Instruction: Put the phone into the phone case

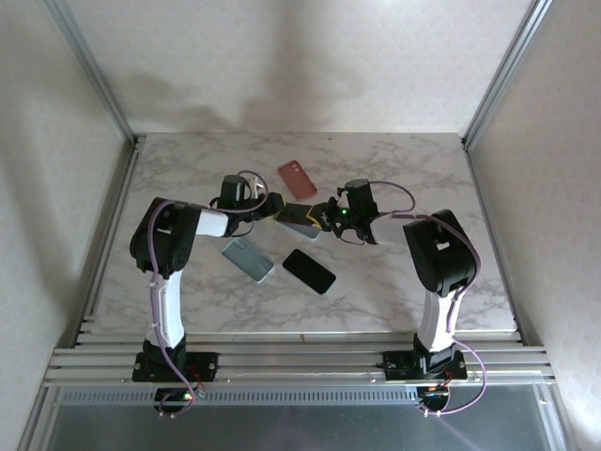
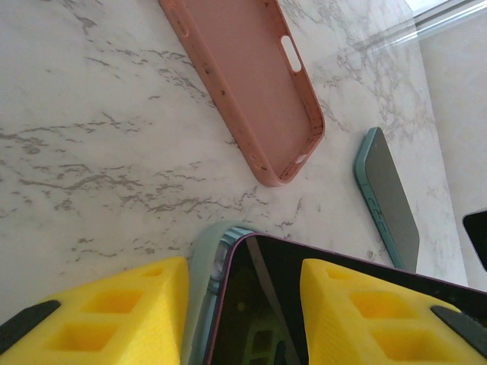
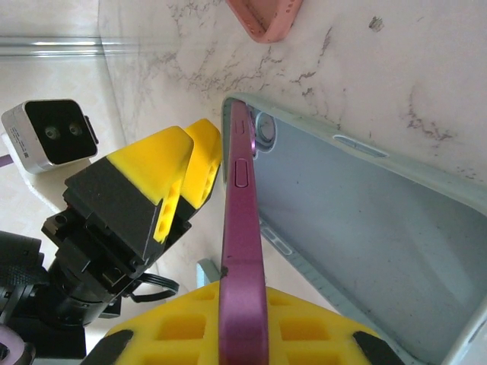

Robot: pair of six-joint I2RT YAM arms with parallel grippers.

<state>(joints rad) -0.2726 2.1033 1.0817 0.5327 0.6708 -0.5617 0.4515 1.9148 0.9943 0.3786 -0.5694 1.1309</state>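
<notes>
1. Across the middle of a white marble table (image 1: 413,272), walled by pale panels, lie a pink case (image 1: 297,177), a black handset (image 1: 309,271) and a teal-cased handset (image 1: 248,259).
2. Phone (image 3: 243,251): purple-edged and tilted, its top end in the pale phone case (image 3: 358,228), clamped by the right pincer (image 3: 243,346).
3. Left pincer (image 2: 242,274): fingers astride the case corner; they do not grip.
4. Open marble runs from the right arm to the table edge.

L arm (image 1: 167,301) & R arm (image 1: 434,319): white links, black joint housings, purple cables (image 1: 148,256) alongside. L gripper (image 2: 243,265) & R gripper (image 3: 243,293): black bodies, yellow wedge fingers (image 2: 114,304) w/ square recesses. White twin-lens cam (image 3: 49,137) behind L gripper; green LED (image 1: 345,212) behind R gripper.
</notes>
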